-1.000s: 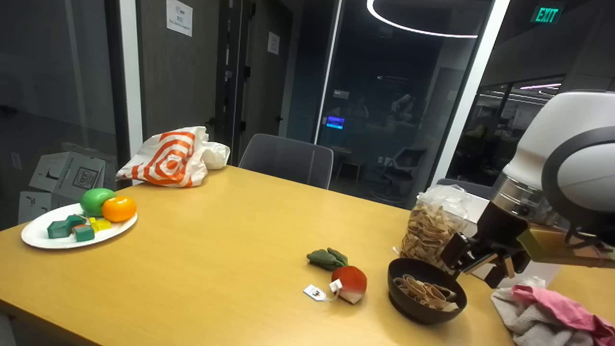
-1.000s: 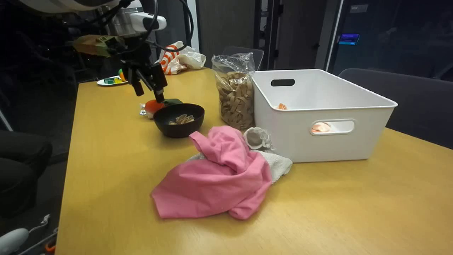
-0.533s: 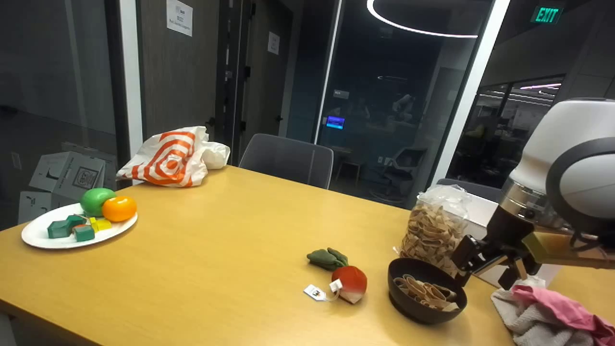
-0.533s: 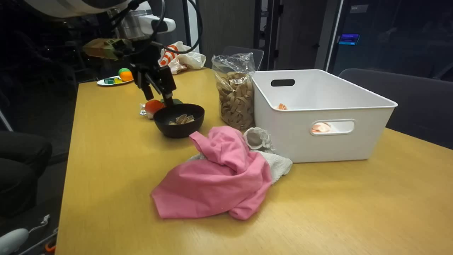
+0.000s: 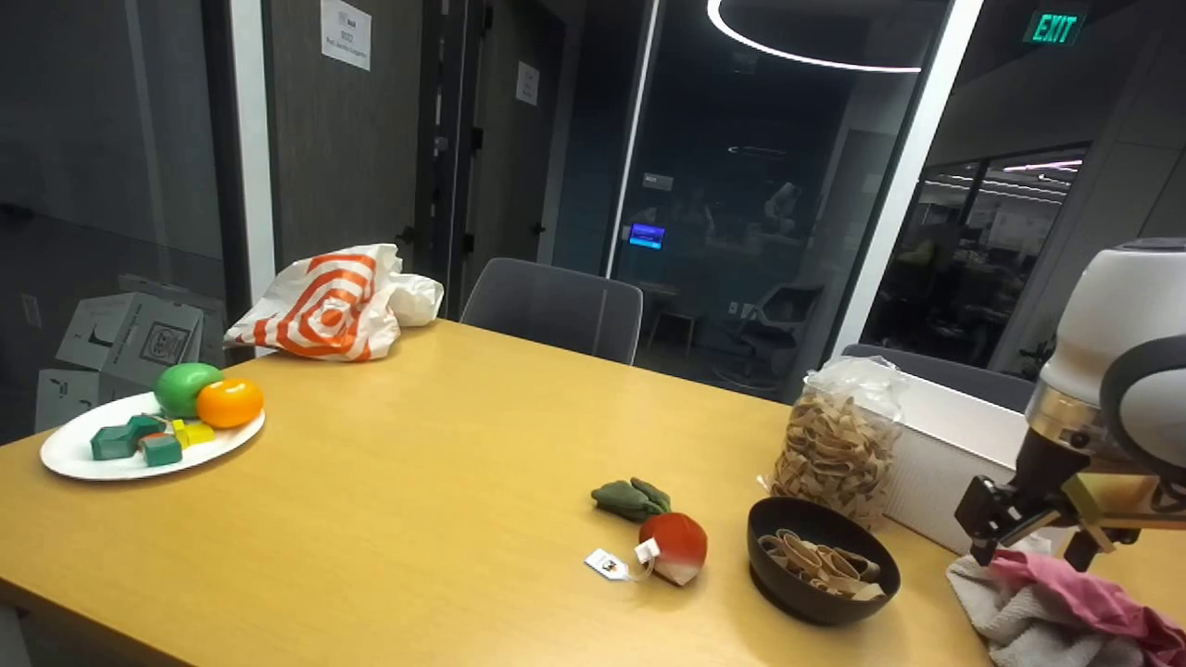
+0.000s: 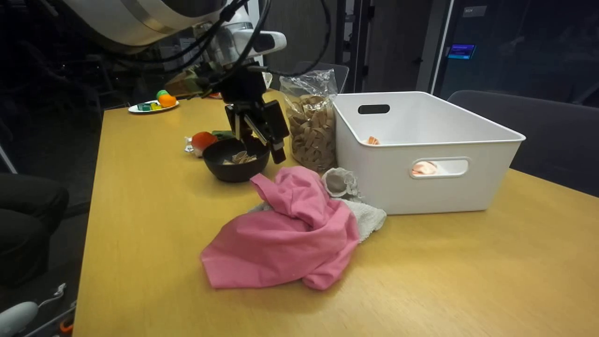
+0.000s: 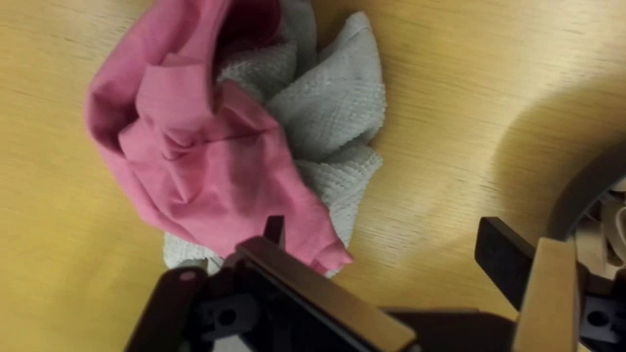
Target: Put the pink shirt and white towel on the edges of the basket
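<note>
One pink shirt, crumpled, lay on the tabletop, heaped over part of one white towel, likewise bunched. One white basket stood upright just beside the towel's rolled end. One pincer, spread wide, hung near the shirt and the black bowl. The bowl held tan strips; one clear bag of similar strips stood just beside the basket. One white plate, well apart, bore one green fruit and one orange fruit.

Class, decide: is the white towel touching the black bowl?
Apart: in an exterior view, a strip of table shows between the white towel and the black bowl.
</note>
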